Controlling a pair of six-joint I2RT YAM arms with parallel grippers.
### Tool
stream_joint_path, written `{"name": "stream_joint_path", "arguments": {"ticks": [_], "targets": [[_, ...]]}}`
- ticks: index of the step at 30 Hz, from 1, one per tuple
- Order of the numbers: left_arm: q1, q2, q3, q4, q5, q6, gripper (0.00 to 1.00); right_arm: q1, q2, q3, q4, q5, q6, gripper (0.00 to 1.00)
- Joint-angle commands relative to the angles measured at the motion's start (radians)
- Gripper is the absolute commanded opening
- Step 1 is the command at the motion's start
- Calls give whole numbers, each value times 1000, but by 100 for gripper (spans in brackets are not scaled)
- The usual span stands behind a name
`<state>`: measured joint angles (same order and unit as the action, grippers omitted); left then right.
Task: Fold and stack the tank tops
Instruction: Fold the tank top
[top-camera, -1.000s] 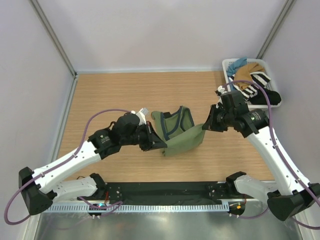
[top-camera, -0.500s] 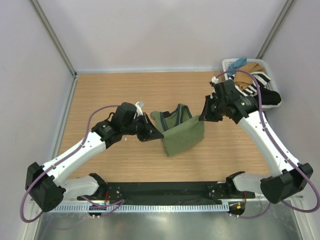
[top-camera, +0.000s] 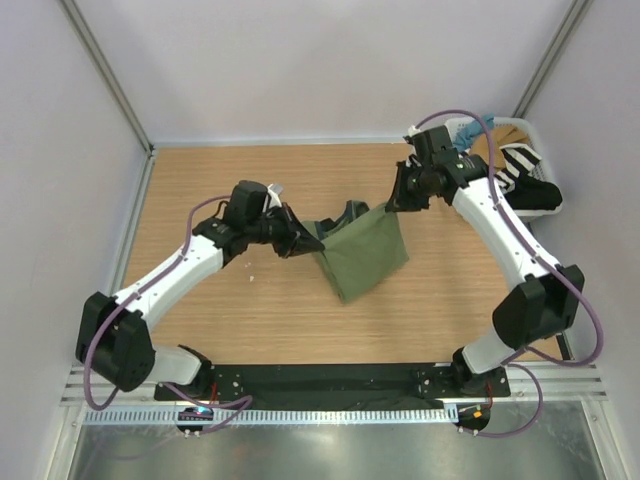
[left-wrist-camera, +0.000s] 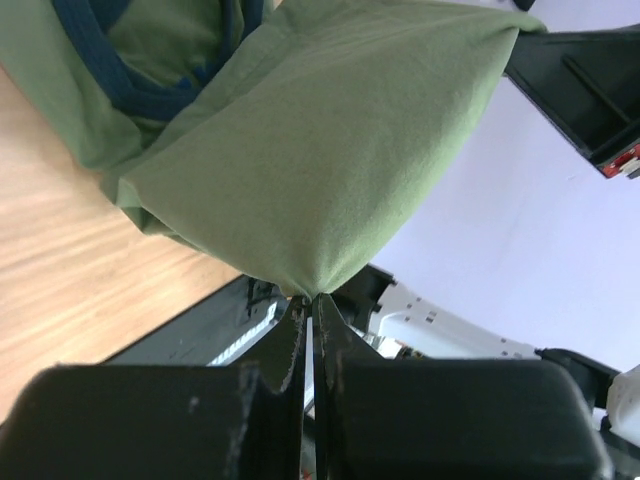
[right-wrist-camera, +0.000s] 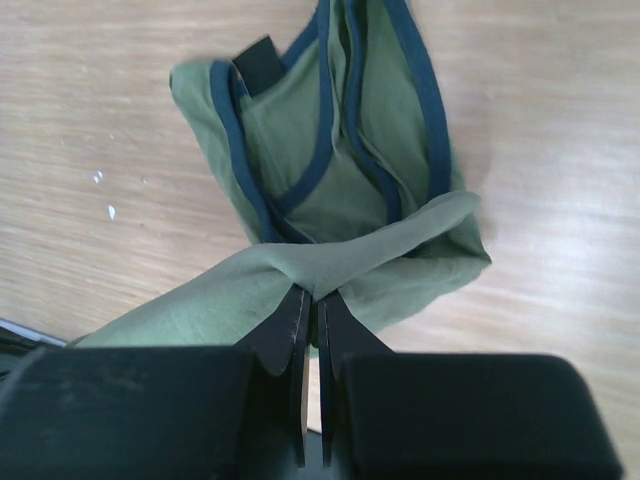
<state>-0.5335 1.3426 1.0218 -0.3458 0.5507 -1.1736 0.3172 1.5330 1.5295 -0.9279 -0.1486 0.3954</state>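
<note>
**Q:** Top external view, what goes in the entry?

**A:** My left end effector (top-camera: 308, 243) is pinched tight on one corner of the olive green tank top (top-camera: 365, 258). My right end effector (top-camera: 390, 203) is clamped on the opposite corner. The cloth hangs stretched between the two over the middle of the desk (top-camera: 220, 300), and its lower part drapes toward the near side. The tan-brown tank top (top-camera: 508, 130) sits in the white basket (top-camera: 533, 126) at the far right corner. A black-and-white striped garment (top-camera: 518, 160) and a black garment (top-camera: 535, 195) lie with it.

**Q:** Left wrist view?

**A:** My jaws are closed to a thin slit, with a fold of green fabric nipped at the very tips. The top (left-wrist-camera: 320, 150) spreads away from me as a taut sheet. Its dark blue trim shows at the upper left. Wood grain of the desk (left-wrist-camera: 60, 250) shows at the lower left.

**Q:** Right wrist view?

**A:** Same grip here: jaws almost together, with a thin edge of green cloth caught between them. Beyond the tips the rest of the top (right-wrist-camera: 320, 170) lies bunched on the desk (right-wrist-camera: 120, 80). The blue-trimmed neck and armholes face up, and there is a small black label near the far edge.
</note>
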Motion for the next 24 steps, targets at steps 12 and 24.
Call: {"name": "stream_joint_path", "arguments": {"ticks": [12,24], "targets": [[334,395,172,266,279,-23,0,-7,490,401,337,-189,20,4],[484,808,305,432,365,-66,75,-7,840,640,584,-272,149,89]]}}
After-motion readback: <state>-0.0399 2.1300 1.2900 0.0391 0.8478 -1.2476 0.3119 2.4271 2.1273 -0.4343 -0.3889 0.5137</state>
